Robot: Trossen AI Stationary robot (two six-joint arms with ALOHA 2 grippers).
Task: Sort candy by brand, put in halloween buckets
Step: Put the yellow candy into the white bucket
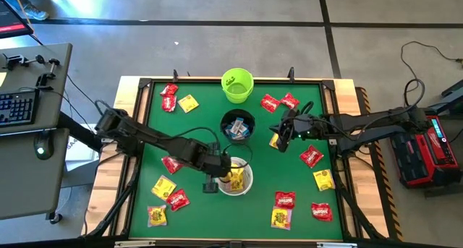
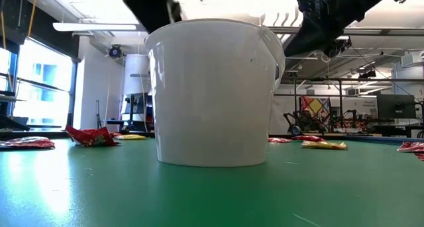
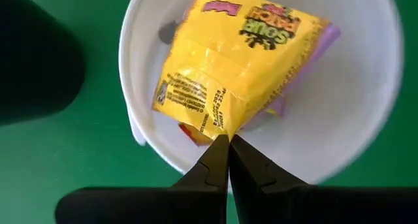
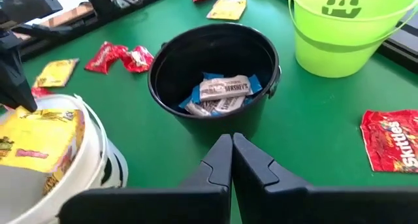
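Green felt table top in an open workshop; grey floor around it, desks and equipment beyond. Your three pails run in a line down the middle: lime green bucket at the far edge, black bucket in the centre, white bucket nearest the front. That keeps each within reach of both arms.

Left gripper: fingers pressed together on the corner of a yellow packet, which hangs inside the mouth of the white bucket. Gripping by the corner lets the flat wrapper drop clear once you release. More yellow shows beneath it, so this pail appears to be taking the yellow brand.

Right gripper: fingers closed, nothing between them. It hovers over the felt just beside the black bucket, which holds the small blue-and-white pieces. Judged as waiting out of the left arm's way.

Lime green bucket: no contents visible from above. Red packets and further yellow ones lie scattered on both sides of the felt, unsorted. Reds probably belong in the green pail.
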